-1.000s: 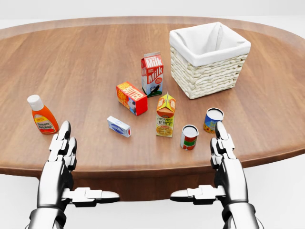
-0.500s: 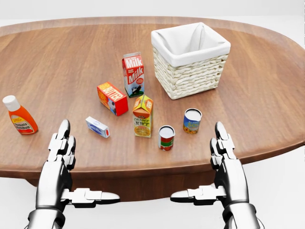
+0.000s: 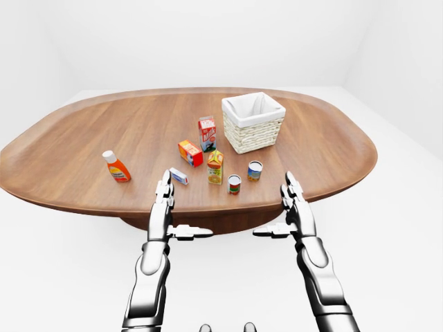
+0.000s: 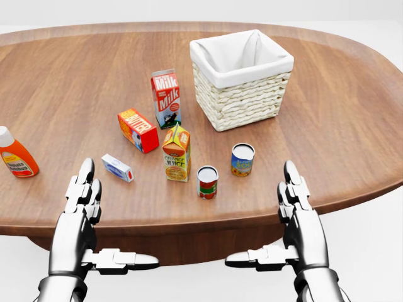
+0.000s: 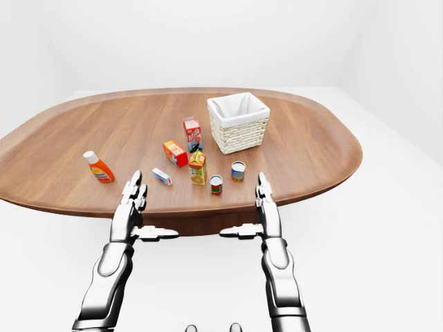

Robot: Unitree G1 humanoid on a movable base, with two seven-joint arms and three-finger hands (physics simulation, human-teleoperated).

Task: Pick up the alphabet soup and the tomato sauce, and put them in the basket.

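The alphabet soup, a blue and yellow can [image 4: 242, 159], stands upright on the wooden table [image 4: 327, 138], just below the basket in the head view. The tomato sauce, a red and green can [image 4: 207, 182], stands a little lower and to its left. A white-lined wicker basket [image 4: 247, 104] sits at the upper middle and holds nothing. My left hand [image 4: 84, 200] and right hand [image 4: 296, 198] hover over the table's near edge, both open with flat fingers and thumbs pointing inward. The right hand is lower right of the soup can, apart from it.
A milk carton [image 4: 165, 97], a butter box [image 4: 138, 130], an orange juice carton [image 4: 176, 153] and a small white and blue box [image 4: 117, 167] stand left of the cans. An orange ketchup bottle [image 4: 16, 157] is at the left edge.
The whole picture has shifted left, so the camera has moved right along the table. Both hands keep the same pose and place in the view.
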